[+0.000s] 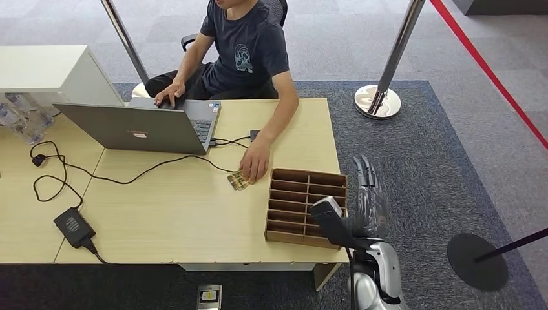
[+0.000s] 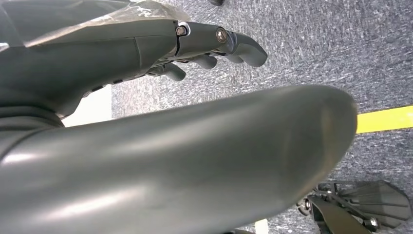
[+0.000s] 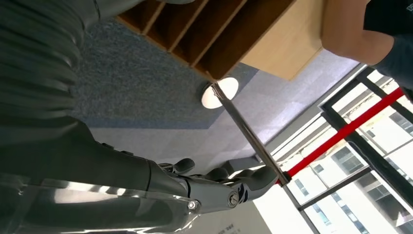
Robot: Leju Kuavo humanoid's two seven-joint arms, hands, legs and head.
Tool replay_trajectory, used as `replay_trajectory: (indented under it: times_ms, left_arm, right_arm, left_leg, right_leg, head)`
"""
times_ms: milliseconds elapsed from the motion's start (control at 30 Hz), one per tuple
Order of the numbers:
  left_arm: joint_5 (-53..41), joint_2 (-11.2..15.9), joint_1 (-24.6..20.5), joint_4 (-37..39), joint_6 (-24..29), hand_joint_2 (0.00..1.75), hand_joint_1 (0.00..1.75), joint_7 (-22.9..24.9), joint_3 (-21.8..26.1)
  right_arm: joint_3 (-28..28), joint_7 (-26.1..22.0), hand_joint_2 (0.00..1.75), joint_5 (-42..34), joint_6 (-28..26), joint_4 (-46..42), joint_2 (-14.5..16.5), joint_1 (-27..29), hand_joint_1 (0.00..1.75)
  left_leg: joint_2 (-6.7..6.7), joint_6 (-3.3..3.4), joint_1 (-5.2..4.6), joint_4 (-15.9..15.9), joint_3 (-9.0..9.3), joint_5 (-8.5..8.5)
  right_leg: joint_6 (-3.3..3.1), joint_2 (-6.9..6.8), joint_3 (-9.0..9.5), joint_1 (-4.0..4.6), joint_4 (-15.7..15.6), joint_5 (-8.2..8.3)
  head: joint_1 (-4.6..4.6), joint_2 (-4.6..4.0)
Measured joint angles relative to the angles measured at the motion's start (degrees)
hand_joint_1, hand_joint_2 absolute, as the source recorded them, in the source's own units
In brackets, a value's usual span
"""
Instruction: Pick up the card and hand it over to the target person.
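Light wood table with a seated person at the far side, one hand on a black mouse by a grey laptop, the other hand resting flat on the table. The card lies on the tabletop right at that person's fingertips, touching or nearly so, just beside the far left corner of a brown slotted organizer box.

The robot's right hand is up at the table's right edge, next to the organizer, fingers stretched out straight and apart, nothing in it. The right wrist view shows the same: fingers extended over carpet, holding nothing, with the slotted side of the organizer at the top of the view.

The left hand is in the left wrist view, hanging over grey carpet near a yellow floor line. Fingers loosely curved and spread, nothing in them.

Other stuff on the table: a black power brick near the front left with its cable looping toward the laptop. A chrome stanchion with a red belt stands on the carpet to the right.
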Motion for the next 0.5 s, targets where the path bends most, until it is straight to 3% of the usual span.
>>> replay_trajectory:
  times_ms: [267,367,500]
  left_arm:
    - [0.4,-0.2,0.3,0.0,0.4,0.0,0.0,0.5,0.7]
    - [0.8,-0.3,0.3,0.0,0.7,0.0,0.0,0.6,1.2]
    - [0.7,-0.4,0.3,0.0,0.9,0.0,0.0,0.3,1.2]
  right_arm:
    - [-15.1,-0.4,1.75,-1.1,1.6,7.1,3.9,1.5,0.0]
    - [-21.4,0.4,1.75,0.7,3.4,18.0,3.5,-2.4,0.0]
    - [-28.2,1.2,1.75,1.6,4.4,37.0,0.2,-8.9,0.0]
  left_leg:
    - [0.11,0.03,0.0,0.0,0.03,-0.02]
    - [0.22,0.04,0.02,-0.1,0.09,-0.02]
    - [0.24,0.05,0.04,-0.1,0.14,0.0]
  right_leg:
    - [-0.01,0.08,-0.02,0.0,0.0,0.04]
    - [-0.01,0.18,0.03,0.01,-0.1,0.09]
    - [0.0,0.19,0.1,0.03,-0.2,0.12]
  head:
    - [0.0,0.0]
    - [0.0,0.0]
    - [0.0,0.0]
